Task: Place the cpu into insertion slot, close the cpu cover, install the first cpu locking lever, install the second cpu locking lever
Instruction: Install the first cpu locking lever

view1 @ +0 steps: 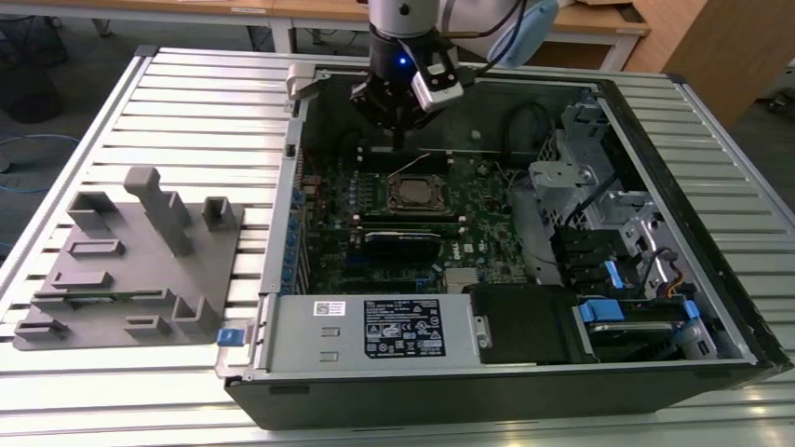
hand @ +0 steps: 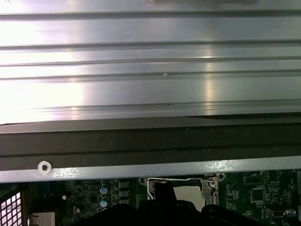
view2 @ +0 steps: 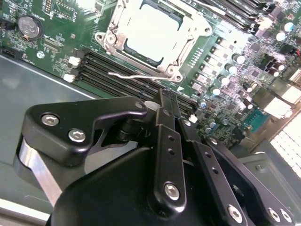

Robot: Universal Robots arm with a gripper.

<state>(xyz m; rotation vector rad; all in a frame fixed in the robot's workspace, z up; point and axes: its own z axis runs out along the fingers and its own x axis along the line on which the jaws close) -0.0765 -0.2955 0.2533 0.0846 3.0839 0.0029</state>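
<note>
The cpu (view2: 150, 33) lies in the insertion slot (view1: 414, 193) of the green motherboard, its silvery top showing. The cpu cover (view2: 116, 29) rests flat around it as a metal frame. One thin wire locking lever (view2: 134, 75) stands loose beside the socket, on the side toward my gripper; it also rises from the socket as the locking lever (view1: 411, 168) in the exterior view. My gripper (view1: 397, 144) hangs just behind the socket near the case's back wall, above the board. Its fingertips (view2: 168, 96) are pressed together with nothing between them. The first wrist view catches the cpu (hand: 189, 192) and a lever (hand: 181, 179).
The open computer case (view1: 286, 186) lies on a slatted metal table. A grey fixture block (view1: 125, 261) sits at the exterior view's left. Inside are a power supply (view1: 372, 328), a black card (view1: 400, 244), drive bays (view1: 609, 223) and memory slots (view2: 117, 80) next to the socket.
</note>
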